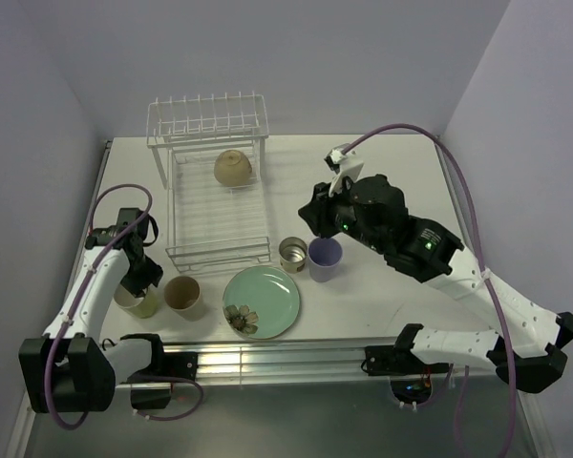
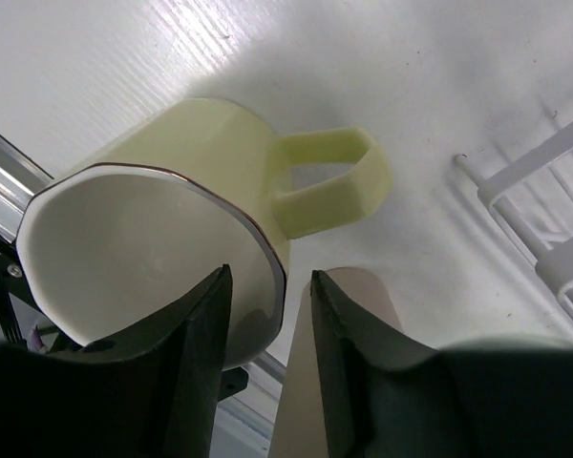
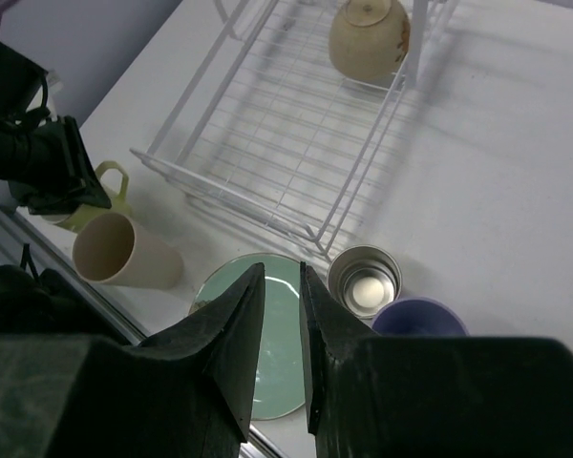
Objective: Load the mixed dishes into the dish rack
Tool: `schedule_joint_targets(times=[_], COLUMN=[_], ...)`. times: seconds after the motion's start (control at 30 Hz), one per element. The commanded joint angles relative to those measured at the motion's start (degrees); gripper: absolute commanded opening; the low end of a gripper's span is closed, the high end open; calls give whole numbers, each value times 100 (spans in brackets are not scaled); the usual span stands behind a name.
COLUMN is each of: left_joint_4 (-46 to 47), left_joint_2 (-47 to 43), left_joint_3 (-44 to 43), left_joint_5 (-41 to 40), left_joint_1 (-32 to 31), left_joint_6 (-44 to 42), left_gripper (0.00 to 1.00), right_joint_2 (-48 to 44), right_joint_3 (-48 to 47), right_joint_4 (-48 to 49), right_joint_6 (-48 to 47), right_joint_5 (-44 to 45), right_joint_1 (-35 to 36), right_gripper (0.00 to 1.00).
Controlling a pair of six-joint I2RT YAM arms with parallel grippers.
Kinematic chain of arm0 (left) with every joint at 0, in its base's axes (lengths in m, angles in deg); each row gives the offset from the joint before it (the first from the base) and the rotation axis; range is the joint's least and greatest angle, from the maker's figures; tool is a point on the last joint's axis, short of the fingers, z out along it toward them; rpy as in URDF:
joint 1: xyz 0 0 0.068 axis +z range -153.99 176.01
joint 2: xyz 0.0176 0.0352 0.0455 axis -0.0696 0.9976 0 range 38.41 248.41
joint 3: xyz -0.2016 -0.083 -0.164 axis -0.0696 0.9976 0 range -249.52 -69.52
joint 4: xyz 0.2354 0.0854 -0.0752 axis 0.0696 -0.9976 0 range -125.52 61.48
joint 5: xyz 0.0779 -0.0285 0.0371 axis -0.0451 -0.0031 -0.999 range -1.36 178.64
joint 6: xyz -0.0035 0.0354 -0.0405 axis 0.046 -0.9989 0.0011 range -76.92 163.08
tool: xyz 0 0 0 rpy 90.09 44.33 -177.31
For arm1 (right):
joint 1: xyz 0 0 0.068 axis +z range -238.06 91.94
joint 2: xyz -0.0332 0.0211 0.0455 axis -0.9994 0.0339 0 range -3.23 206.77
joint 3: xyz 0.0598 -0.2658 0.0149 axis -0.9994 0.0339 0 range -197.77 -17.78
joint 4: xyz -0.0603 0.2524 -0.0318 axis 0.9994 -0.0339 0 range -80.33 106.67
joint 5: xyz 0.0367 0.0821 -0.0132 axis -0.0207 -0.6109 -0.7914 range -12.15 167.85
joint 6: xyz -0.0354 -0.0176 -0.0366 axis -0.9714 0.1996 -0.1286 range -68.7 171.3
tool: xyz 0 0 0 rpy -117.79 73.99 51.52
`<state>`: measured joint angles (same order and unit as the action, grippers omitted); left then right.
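**Left arm at the mug's rim, right arm poised over the cups**

The left gripper (image 2: 270, 277) is down over the pale yellow-green mug (image 2: 153, 229). Its fingers are parted and straddle the mug's rim. One finger sits inside the mouth and the other outside the wall, with daylight on both sides of the rim, so it is not clamped. The mug's handle points away from the fingers. The tan cup (image 2: 368, 301) stands just beside the outer finger. A corner of the dish rack (image 1: 208, 124) shows farther out beyond it, across bare white table (image 1: 382, 162).

The right gripper (image 3: 283, 267) hangs in the air above the table and holds nothing. Its fingers are drawn close, with only a narrow slit between them. Through that slit, directly below the tips, lies the mint-green plate (image 1: 264, 298). The small metal cup (image 3: 363, 279) stands upright just to one side of the tips. The lavender cup (image 3: 418, 315) is pressed close against it, nearer the wrist. Ahead of this gripper stretches the rack's wire tray. At the tray's far end, by the row of upright prongs, the cream bowl (image 3: 368, 38) sits upside down. It is the only dish inside the rack. The mug, both cups, the metal cup and the plate all sit on the table outside the rack's near rail.
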<state>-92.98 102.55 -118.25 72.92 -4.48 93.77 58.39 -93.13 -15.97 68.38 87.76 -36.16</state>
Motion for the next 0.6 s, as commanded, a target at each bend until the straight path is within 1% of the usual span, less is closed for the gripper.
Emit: schedule_joint_targets(times=[0.0, 0.03, 0.07, 0.1, 0.13, 0.17, 0.27, 0.37, 0.4, 0.47, 0.5, 0.57], left_joint_4=[4, -4, -4, -31, -48, -92, -311, -680, -960, -1277, -1444, -1446], left_joint_2=[2, -15, -24, -50, -103, -129, -279, -490, -525, -587, -595, -762], left_joint_3=[100, 161, 179, 188, 215, 215, 224, -162, -537, -970, -1407, -1831], left_joint_5=[175, 193, 219, 219, 210, 167, 18, -263, -499, -703, -782, -625], left_joint_1=[32, 32, 32, 32, 32, 180, 207, 225, 225, 225, 234, 303], left_joint_6=[19, 28, 37, 63, 63, 72, 212, 422, 467, 642, 626, 590], left_gripper=[41, 37, 26, 21, 12, 0, 0, 0, 0, 0, 0, 0], right_joint_2=[-247, -300, -318, -335, -335, -335, -309, -213, -186, -72, -11, 279], right_joint_3=[47, 56, 64, 73, 73, 73, 91, 30, -23, -85, -198, -357], right_joint_4=[65, 74, 91, 91, 83, 100, 91, 13, 4, -49, -93, -311], right_joint_6=[-47, -64, -99, -100, -100, -108, -91, -12, 6, 49, 50, 84], right_joint_5=[55, 55, 46, 37, 37, 28, -33, -130, -165, -314, -384, -595], right_joint_1=[-171, -206, -241, -259, -277, -286, -303, -303, -303, -303, -295, -295], right_gripper=[29, 29, 29, 29, 28, 28, 28, 28, 28, 28, 28, 28])
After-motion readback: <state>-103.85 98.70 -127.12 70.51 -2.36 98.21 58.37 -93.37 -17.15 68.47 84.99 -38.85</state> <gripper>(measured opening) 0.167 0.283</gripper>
